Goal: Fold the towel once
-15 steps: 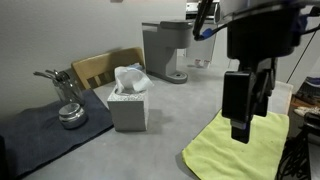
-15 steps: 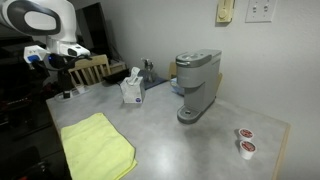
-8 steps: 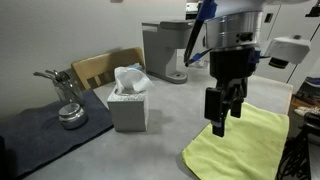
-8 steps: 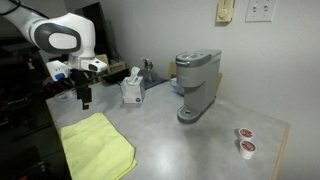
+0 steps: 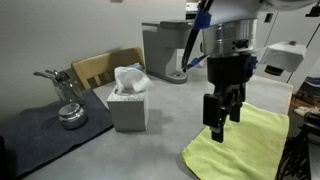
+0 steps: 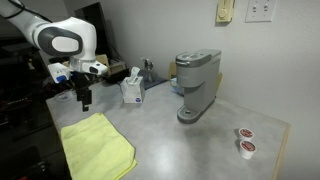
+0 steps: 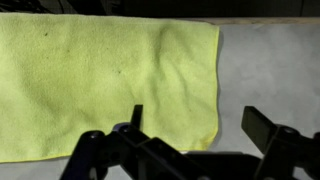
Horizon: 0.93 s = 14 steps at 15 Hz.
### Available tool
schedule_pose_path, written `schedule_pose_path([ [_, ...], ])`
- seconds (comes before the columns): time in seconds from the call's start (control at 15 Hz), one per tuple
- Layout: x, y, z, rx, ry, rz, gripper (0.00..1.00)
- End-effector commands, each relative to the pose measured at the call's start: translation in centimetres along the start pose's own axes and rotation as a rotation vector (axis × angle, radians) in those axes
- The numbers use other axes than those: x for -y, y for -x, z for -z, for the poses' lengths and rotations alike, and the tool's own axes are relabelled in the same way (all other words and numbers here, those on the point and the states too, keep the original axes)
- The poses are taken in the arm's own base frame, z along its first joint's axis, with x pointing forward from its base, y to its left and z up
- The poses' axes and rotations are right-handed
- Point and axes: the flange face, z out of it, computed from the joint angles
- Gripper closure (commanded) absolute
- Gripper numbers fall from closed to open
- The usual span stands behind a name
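Observation:
A yellow towel lies flat on the grey table; it shows in both exterior views and fills most of the wrist view. My gripper hangs above the towel's far edge, also visible in an exterior view. In the wrist view the gripper is open and empty, its fingers straddling the towel's right-hand corner. It holds nothing.
A tissue box stands near the towel. A coffee maker sits mid-table, with two small pods near the table's edge. A wooden chair and metal items on a dark mat stand behind.
The arm swung in over the towel and came down toward its edge. In the last half second it shifted only slightly. The towel has not moved.

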Motion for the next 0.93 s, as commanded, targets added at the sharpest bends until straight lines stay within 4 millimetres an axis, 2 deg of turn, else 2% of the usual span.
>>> schedule_pose_path([
  [0.0, 1.8, -1.7, -2.1, 0.026, 0.007, 0.032, 0.0],
  [0.53, 6.0, -5.0, -4.8, 0.065, 0.127, 0.162, 0.0],
  [0.6, 5.3, -3.9, -4.3, 0.044, 0.099, 0.146, 0.0],
  [0.87, 5.6, -4.2, -4.5, 0.045, 0.101, 0.15, 0.0],
])
